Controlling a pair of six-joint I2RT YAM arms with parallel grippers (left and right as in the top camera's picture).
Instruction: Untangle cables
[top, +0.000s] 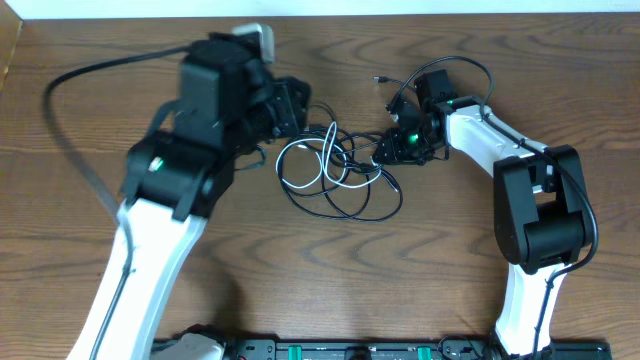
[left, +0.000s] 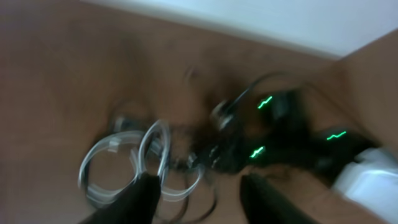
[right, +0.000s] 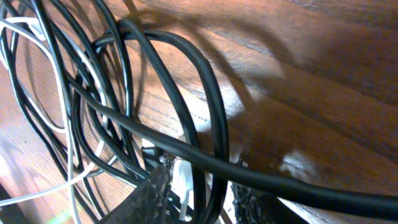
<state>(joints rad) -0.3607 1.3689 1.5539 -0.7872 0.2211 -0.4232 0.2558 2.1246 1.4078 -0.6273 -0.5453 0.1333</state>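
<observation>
Item: cables (top: 338, 165). One tangle, black loops plus a white one, frame centre.
L gripper (left: 199, 186): jaws apart, prob. empty (view blurred); moving high above tangle's upper left.
R gripper (right: 200, 177): jaws narrow, black loop between them for pulling apart. Gripped or loose, can't tell.

Brown wood tabletop (top: 330, 270) with visible grain, smooth, with a low sheen catching light. Black cables (right: 193, 93) in a smooth, slightly glossy rubbery sheath; white cable (top: 282, 165) in similar smooth plastic. Pads (right: 155, 196) of the right tool (right: 202, 199) matt black, coarse and grainy. Arm shells (top: 150, 270) of glossy white plastic, joined to matt black plastic housings (top: 215, 85).
</observation>
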